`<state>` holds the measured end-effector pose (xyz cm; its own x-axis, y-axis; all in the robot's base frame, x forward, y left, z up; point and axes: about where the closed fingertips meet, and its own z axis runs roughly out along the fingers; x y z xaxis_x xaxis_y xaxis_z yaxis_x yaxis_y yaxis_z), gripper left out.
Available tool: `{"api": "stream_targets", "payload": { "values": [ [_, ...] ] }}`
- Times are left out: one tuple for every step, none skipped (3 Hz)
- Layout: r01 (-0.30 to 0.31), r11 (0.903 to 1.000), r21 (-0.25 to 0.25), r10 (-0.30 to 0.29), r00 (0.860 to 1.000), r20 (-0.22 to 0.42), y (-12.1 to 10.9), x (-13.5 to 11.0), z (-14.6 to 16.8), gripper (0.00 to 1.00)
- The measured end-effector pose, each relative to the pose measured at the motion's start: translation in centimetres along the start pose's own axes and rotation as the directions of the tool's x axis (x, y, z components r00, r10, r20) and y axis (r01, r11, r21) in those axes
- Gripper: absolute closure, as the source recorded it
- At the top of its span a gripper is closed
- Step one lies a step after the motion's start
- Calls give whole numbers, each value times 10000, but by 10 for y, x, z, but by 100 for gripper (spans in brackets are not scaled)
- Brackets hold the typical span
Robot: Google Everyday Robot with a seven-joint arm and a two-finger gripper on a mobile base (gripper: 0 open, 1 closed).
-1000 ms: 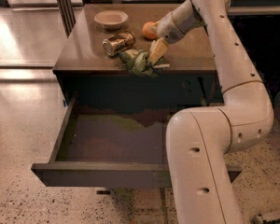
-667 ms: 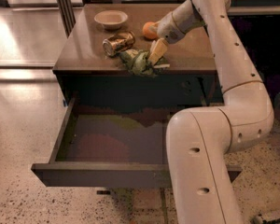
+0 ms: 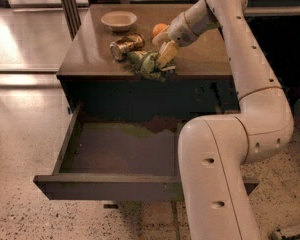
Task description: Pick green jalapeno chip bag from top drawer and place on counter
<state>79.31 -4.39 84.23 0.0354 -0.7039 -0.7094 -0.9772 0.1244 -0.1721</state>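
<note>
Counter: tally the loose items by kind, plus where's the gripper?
Chip bags: 1, the green jalapeno chip bag, at the front edge of the counter
Cans: 1, the can, on its side
Bowls: 1, the bowl
Round orange items: 1, the orange item
Total: 4
The gripper is right at the bag.

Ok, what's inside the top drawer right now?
In the top drawer only the brownish floor shows; the arm covers the drawer's right part. The green jalapeno chip bag lies on the counter, with the claw close over it.
</note>
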Motion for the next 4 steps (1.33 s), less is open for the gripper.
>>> {"api": "stream_targets", "payload": {
  "values": [
    [0,10000,0,0,10000,0,0,0,0,62],
    [0,10000,0,0,10000,0,0,0,0,85],
    [0,10000,0,0,10000,0,0,0,0,100],
    [0,10000,0,0,10000,1,0,0,0,81]
  ]
}}
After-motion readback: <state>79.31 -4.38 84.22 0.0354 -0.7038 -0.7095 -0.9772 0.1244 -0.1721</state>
